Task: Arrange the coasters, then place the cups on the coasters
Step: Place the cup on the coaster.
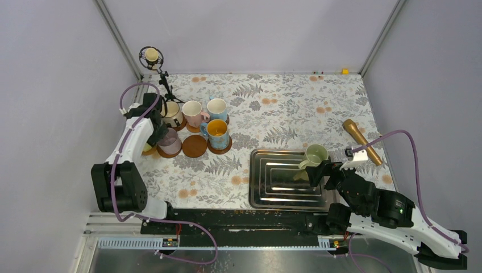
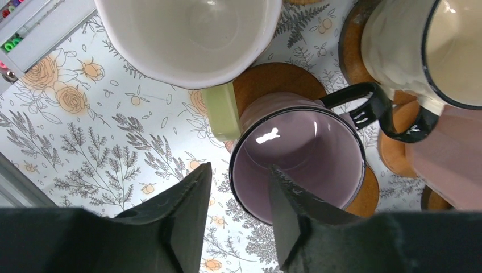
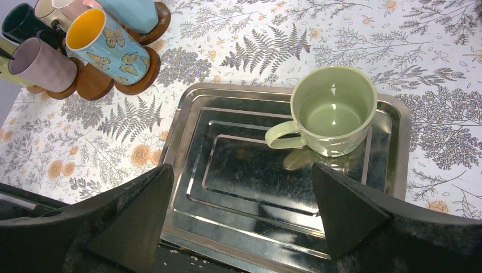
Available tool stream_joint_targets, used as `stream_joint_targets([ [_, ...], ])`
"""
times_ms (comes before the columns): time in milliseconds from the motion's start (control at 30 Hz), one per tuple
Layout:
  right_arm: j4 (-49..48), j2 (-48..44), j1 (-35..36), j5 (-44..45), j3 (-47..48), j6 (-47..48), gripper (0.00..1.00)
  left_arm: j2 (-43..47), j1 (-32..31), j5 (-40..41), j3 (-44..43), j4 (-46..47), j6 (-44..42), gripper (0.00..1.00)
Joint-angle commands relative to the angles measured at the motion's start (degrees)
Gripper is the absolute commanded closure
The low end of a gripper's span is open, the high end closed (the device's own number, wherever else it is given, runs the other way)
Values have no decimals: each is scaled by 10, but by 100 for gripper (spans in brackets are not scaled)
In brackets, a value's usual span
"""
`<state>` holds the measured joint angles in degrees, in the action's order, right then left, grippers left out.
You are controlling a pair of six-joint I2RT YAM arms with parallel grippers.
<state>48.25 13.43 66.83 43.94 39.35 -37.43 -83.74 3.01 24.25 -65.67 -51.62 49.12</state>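
Left gripper (image 2: 239,170), bottom of its wrist view, is partly spread, jaws astride the lower-left rim of a mauve mug (image 2: 301,159) standing on a brown coaster (image 2: 366,196) — other mugs (image 2: 193,34) crowd close. Right gripper (image 3: 241,170) is spread wide above a steel tray (image 3: 182,131) on the floral counter (image 3: 256,40), a pale green mug (image 3: 332,111) upright in the tray's upper right.

Tray (image 3: 227,170): bare polished metal, mirror-bright, with fine scratches across the floor. Pale green mug (image 3: 332,114): glazed ceramic, glossy and smooth. Mauve mug (image 2: 295,159): glossy glaze, black rim, bright highlight inside. Coaster (image 2: 273,79): brown wood, matt, faint grain. Bench (image 2: 85,131): floral printed covering, matt and smooth. Fingers (image 3: 131,222): black plastic, matt, slightly grainy.
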Motion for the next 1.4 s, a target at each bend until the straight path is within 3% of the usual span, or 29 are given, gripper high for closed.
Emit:
stream_joint_targets([
  [0,4,-1,3,14,13,-6,1,56,1,-6,-31,-6,-5,54],
  [133,4,5,3,12,15,-9,1,92,-12,-38,-35,11,-32,52],
  [267,2,5,3,9,10,-16,1,130,-50,-83,-8,56,-64,67],
  [600,-5,15,4,-1,16,-8,1,102,-108,-194,96,170,-61,78],
  [933,-4,0,3,0,15,-5,0,23,-109,-122,78,167,-82,76],
  [1367,7,-3,3,8,22,-2,1,-3,-82,-63,40,137,-69,75],
])
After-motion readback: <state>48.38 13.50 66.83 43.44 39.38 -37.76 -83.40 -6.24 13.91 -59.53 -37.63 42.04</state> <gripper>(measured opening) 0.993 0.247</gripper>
